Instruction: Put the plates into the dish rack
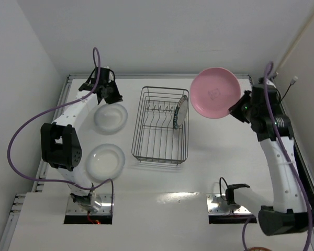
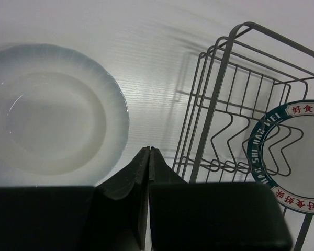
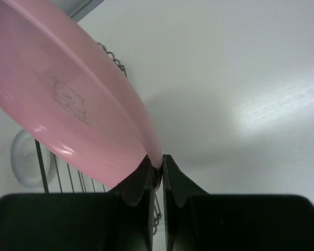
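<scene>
Rim of pink round plate (image 1: 215, 93) is pinched by right gripper (image 3: 156, 170), raised near grey wire dish rack (image 1: 152, 137); blue-green-rimmed white plate (image 1: 180, 112) is stood at its right side, tines leftward free. Shut empty, left gripper (image 2: 149, 152) is seen beside translucent whitish plate (image 2: 52, 110).

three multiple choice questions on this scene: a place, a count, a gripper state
1. Where is the white plate with the dark blue-green patterned rim? A) standing in the grey wire dish rack B) flat outside it C) under another plate
2. How many translucent whitish round plates lie on the white table? A) one B) two C) three
3. The right gripper is A) open, empty B) shut on the pink round plate C) shut on nothing
Key: 1 A, it stands among the tines. 2 B, one far, one near. 3 B, it pinches the pink rim.
</scene>
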Available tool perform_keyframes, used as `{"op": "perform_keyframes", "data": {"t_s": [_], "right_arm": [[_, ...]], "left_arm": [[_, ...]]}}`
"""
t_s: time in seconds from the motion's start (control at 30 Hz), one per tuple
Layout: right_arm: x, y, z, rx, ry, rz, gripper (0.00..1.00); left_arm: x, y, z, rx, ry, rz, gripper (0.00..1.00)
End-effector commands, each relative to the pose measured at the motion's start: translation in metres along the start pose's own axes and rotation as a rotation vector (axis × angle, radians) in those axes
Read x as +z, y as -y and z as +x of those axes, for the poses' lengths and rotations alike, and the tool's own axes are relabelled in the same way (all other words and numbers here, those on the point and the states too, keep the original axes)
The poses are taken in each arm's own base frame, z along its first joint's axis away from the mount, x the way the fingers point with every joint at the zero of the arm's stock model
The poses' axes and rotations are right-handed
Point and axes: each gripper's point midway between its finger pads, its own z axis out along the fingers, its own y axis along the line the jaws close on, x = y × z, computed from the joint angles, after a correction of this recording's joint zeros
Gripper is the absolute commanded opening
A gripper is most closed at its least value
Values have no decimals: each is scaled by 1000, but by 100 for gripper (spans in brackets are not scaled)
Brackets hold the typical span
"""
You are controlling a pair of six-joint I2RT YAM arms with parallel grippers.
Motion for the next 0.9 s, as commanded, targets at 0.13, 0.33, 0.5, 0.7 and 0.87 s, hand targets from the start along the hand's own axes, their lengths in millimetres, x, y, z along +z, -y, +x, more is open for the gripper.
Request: {"op": "perform_keyframes", "data": {"t_s": [0.13, 0.33, 0.5, 0.7, 0.87], "right_arm": [[12, -60, -5, -214, 36, 76, 0], [22, -105, 12, -230, 24, 151, 0], [24, -111, 24, -260, 31, 236, 0], [32, -124, 32, -216, 41, 261, 0], [44, -128, 37, -186, 43, 353, 0]], "left_arm": [[-7, 10, -5, 1, 27, 33, 0], [-7, 10, -5, 1, 27, 32, 0], [-9, 12, -8, 2, 35, 37, 0], [-9, 12, -8, 2, 35, 37, 0], [-9, 13, -8, 2, 30, 45, 0]]}}
